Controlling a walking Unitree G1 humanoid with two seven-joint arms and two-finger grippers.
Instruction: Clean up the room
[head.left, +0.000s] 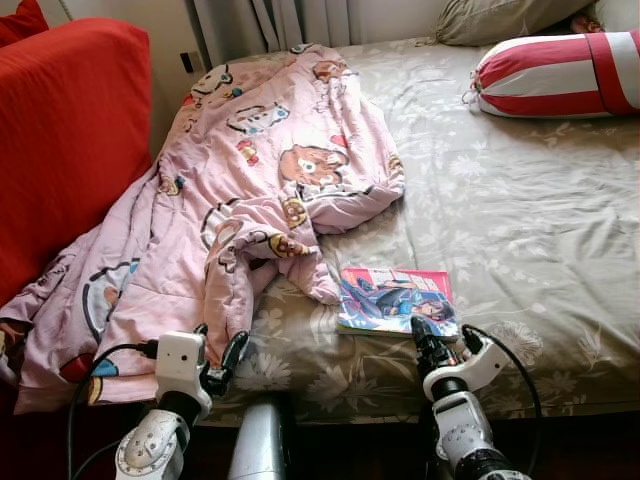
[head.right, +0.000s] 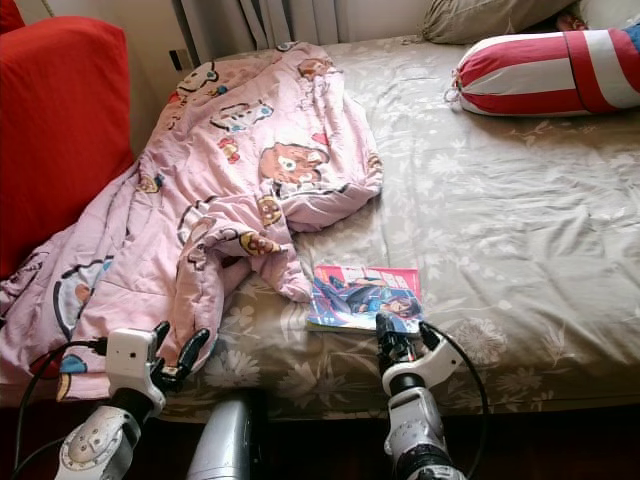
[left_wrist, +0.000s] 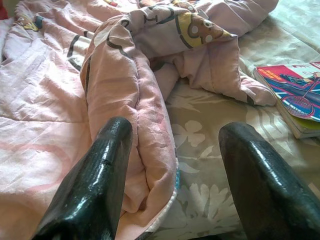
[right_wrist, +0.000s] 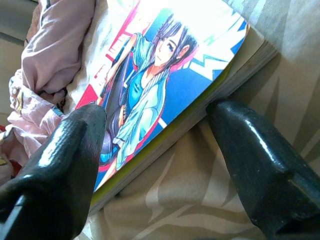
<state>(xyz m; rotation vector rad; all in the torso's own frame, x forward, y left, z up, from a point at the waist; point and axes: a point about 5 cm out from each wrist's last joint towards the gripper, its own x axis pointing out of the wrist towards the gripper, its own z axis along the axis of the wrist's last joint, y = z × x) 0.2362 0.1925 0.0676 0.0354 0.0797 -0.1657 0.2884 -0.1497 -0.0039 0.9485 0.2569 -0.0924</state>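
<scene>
While the right gripper (right_wrist: 155, 150) sits at the near edge of the comic book (head.left: 395, 299), its two black fingers are spread apart, one resting over the cover's lower corner and the other on the floral bedsheet (head.left: 520, 220) beside the open page edge; nothing is clamped yet. The book lies flat on the bed near its front edge, just beside the trailing end of the pink cartoon-print quilt (head.left: 250, 190), which sprawls diagonally across the mattress and spills off the side toward the red sofa (head.left: 60, 140). The left gripper (left_wrist: 172, 165) is likewise released, its fingers straddling a thick folded ridge of the quilt close to the bed's edge. A red-and-white striped bolster (head.left: 560, 75) lies well apart at the head of the bed.

The likely step in hand is picking up the book. The main risk is that the fingers close on the cover alone rather than the whole block of pages, so the book would fan open or slip as it lifts. Because the mattress is soft, pressing down could also sink the book and let a finger pinch sheet fabric along with it. On the left, closing on the quilt's bulky fold might drag the quilt's end over the book.
</scene>
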